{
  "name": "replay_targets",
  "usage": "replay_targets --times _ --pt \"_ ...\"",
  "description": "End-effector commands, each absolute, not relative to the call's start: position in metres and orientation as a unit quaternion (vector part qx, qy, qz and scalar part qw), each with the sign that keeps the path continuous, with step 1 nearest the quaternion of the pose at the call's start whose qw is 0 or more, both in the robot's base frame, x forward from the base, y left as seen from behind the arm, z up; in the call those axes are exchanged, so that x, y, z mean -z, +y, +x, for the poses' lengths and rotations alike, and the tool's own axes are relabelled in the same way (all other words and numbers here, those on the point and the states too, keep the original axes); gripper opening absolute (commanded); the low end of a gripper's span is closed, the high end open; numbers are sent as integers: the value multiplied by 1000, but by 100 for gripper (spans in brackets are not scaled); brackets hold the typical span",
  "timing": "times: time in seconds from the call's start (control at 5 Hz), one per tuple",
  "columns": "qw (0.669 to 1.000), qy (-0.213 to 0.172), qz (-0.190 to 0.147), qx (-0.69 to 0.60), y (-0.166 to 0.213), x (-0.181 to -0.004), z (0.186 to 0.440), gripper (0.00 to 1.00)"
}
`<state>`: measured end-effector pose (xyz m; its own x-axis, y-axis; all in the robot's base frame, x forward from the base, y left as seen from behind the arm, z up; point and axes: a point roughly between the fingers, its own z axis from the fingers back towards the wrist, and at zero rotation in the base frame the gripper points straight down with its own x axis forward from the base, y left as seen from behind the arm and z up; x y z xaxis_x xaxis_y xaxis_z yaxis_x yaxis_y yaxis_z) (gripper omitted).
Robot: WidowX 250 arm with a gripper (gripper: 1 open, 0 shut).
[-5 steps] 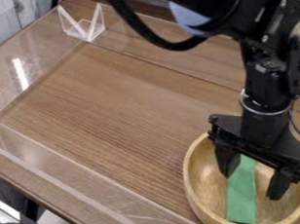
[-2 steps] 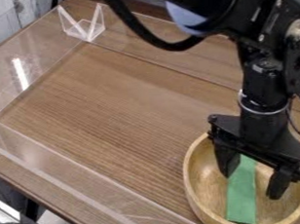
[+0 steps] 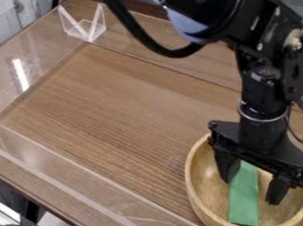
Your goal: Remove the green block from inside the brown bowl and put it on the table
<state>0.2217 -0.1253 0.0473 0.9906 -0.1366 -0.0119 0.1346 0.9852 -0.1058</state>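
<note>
The brown bowl (image 3: 204, 192) sat at the table's (image 3: 109, 118) 5 o'clock corner, its thick rim partly cut off by the lower edge of the view. Inside it lay the green block (image 3: 245, 198), flat on the bowl's floor, its long axis running roughly from 12 to 6 o'clock, the upper end hidden behind the robot's hand. The black gripper (image 3: 262, 175) pointed straight down into the bowl, jaws spread wide, one finger at the block's 9 o'clock side and the other at its 3 o'clock side, straddling it without clamping it; nothing was held. A clear plastic wall (image 3: 45, 64) bordered the table along its 9 to 12 o'clock edges
</note>
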Motion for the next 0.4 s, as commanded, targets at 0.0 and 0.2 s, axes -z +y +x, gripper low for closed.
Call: replay_targets --times 0.0,0.2 --pt "996 -7 -60 62 -125 -51 228 100" --pt "996 -7 -60 61 -124 -48 229 100"
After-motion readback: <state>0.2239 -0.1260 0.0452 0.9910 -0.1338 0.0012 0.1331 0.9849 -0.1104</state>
